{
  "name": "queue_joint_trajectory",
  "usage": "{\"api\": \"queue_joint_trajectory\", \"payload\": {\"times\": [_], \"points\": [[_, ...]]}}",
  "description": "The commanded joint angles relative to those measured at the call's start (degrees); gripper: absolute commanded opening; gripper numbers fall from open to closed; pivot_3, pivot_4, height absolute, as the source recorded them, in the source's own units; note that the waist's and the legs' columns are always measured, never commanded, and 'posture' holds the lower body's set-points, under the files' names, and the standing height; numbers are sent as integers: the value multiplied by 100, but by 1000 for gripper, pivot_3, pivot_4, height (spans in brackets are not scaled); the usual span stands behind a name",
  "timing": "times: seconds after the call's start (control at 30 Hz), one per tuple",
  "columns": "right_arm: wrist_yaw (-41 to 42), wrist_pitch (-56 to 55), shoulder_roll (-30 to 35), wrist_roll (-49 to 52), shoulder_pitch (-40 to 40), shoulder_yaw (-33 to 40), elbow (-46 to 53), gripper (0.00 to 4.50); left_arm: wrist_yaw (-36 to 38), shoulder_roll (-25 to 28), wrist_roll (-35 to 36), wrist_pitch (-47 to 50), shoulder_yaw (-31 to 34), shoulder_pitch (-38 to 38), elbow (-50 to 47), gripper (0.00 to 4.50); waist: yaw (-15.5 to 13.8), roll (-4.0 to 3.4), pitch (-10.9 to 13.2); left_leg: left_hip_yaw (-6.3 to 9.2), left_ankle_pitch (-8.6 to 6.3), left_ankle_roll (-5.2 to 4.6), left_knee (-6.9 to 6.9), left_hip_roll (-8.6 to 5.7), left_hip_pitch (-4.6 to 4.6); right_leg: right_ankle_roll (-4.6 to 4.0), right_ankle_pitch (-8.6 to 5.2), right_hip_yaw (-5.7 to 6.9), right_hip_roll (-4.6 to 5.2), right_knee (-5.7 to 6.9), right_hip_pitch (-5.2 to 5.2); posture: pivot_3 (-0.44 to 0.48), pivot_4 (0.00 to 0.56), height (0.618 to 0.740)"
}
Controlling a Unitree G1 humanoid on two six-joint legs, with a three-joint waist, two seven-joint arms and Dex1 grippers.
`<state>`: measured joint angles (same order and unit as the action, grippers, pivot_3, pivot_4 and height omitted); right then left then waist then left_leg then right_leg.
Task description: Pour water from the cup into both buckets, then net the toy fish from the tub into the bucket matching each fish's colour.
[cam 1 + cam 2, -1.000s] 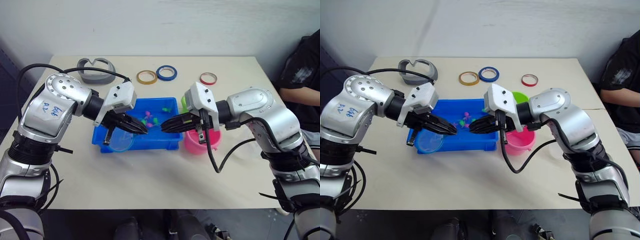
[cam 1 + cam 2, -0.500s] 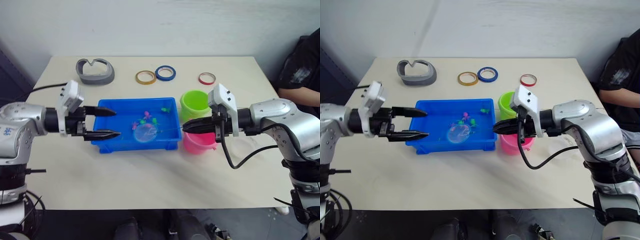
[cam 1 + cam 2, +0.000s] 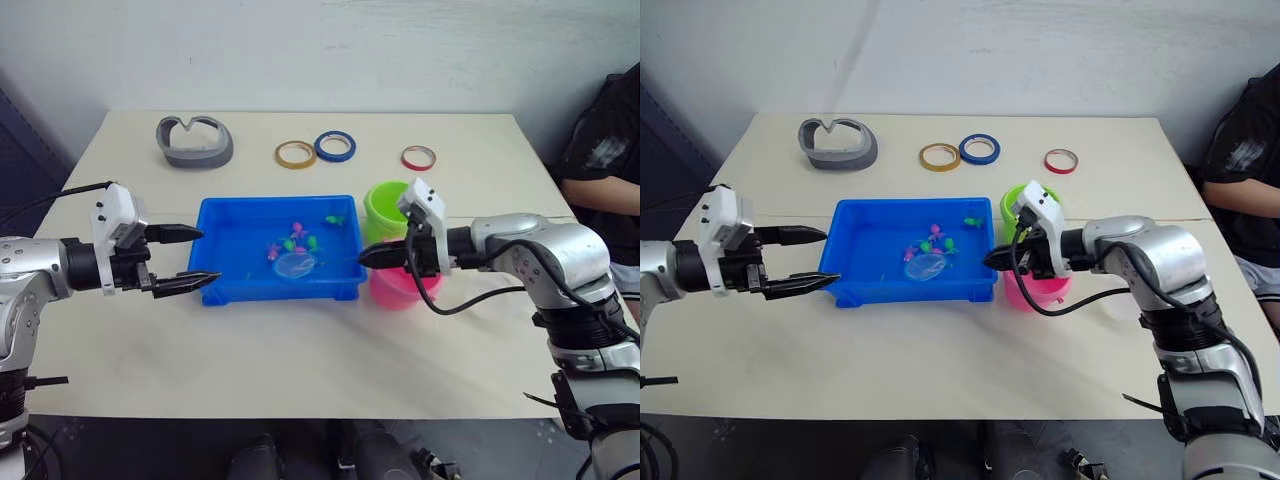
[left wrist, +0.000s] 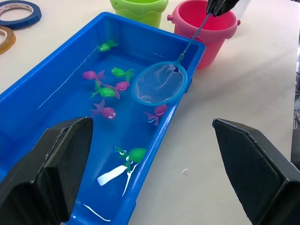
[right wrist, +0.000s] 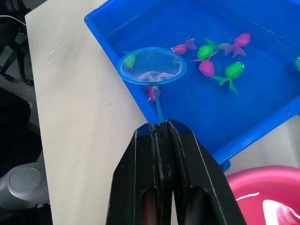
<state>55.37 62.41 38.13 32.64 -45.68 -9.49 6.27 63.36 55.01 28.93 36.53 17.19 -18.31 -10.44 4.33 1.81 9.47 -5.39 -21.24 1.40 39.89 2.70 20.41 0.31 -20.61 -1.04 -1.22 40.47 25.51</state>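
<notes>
The blue tub [image 3: 280, 292] sits mid-table with several pink and green toy fish [image 3: 300, 240] in it. The net [image 3: 295, 264] has its blue hoop low over the tub's middle, close to the fish. Its thin handle runs right to my right gripper [image 3: 365, 258], which is shut on the handle [image 5: 157, 105] at the tub's right end. The lime green bucket [image 3: 388, 205] and the pink bucket [image 3: 400, 288] stand just right of the tub, behind and under that gripper. My left gripper [image 3: 195, 256] is open and empty beside the tub's left end. The clear cup is partly in view just right of the pink bucket.
Yellow [image 3: 294, 154], blue [image 3: 333, 146] and red [image 3: 417, 157] tape rolls lie along the table's far side, with a grey curved object [image 3: 194, 140] at the far left. A person in dark clothes [image 3: 600, 140] sits at the right edge.
My left gripper opened, let go of the net and drew back left out of the tub. My right gripper pulled back right, holding the handle; the hoop now sits over the tub's middle.
</notes>
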Motion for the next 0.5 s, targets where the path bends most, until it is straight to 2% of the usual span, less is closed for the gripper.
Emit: {"api": "queue_joint_trajectory", "payload": {"times": [0.03,0.5], "points": [[55,-67,40,18,-162,96,1,0,-14,127,115,-67,222,62,-116,4466,21,0,0,0,0,0,0,0,0,0,0,0,0,0,0,0,150,740],[-109,-387,-291,-421,-95,-206,-694,0,-184,151,341,70,242,-138,-152,4466,28,0,0,1,0,0,-1,0,0,0,0,1,0,-1,0,0,150,740]]}}
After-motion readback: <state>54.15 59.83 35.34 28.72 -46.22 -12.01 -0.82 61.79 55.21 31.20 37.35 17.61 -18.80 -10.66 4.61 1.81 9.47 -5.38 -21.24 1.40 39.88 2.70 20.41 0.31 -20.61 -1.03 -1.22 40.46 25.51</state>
